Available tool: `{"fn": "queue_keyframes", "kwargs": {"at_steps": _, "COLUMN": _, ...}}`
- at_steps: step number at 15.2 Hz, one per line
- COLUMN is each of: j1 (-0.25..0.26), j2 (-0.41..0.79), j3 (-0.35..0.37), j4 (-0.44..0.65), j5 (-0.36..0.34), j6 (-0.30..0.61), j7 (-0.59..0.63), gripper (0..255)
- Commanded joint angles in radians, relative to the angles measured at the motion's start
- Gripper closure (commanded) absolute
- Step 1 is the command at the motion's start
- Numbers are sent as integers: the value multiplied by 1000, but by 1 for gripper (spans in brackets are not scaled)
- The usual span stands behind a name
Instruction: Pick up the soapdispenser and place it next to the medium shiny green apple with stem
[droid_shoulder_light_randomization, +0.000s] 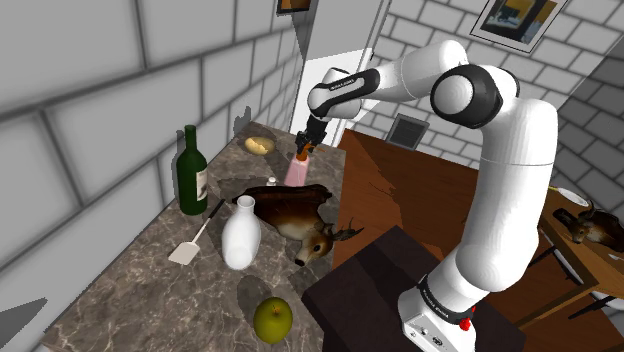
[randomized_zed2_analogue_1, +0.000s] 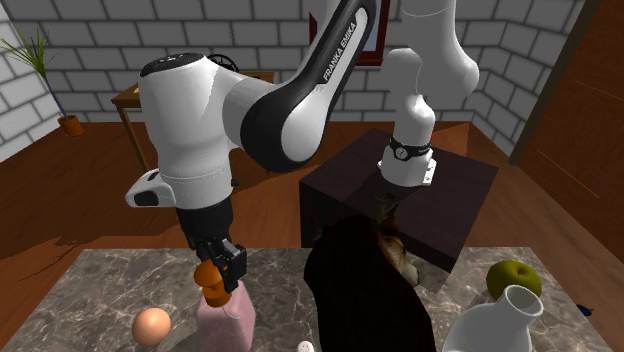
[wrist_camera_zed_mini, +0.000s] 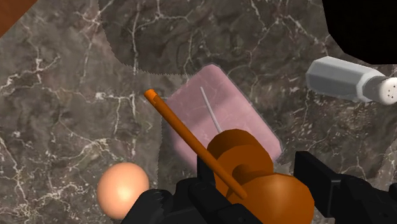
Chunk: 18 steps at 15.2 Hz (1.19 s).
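Gripping soapdispenser (droid_shoulder_light_randomization: 296, 172) by its orange pump with clenched pincer (wrist_camera_zed_mini: 254, 165), top-down, probably as the narrowest part to fit. Standing upright on bench (droid_shoulder_light_randomization: 120, 290) at the wall end, well apart from green apple (droid_shoulder_light_randomization: 272, 320); needs lift and long carry.

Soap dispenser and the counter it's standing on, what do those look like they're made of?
The soap dispenser has a pale pink see-through body, probably clear plastic, possibly glass: its dip tube shows through the wall. Its pump is opaque orange with a soft sheen, likely plastic. The counter looks like dark brown marble or similar stone, going by the white veining.
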Motion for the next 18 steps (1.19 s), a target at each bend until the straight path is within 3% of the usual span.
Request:
{"fn": "queue_keyframes", "kwargs": {"at_steps": 1, "j1": 0, "j2": 0, "j3": 0, "j4": 0, "j5": 0, "j6": 0, "j7": 0, "gripper": 255}}
{"fn": "queue_keyframes", "kwargs": {"at_steps": 18, "j1": 5, "j2": -100, "j3": -11, "j4": 62, "j5": -24, "j6": -161, "j7": 27, "gripper": 255}}
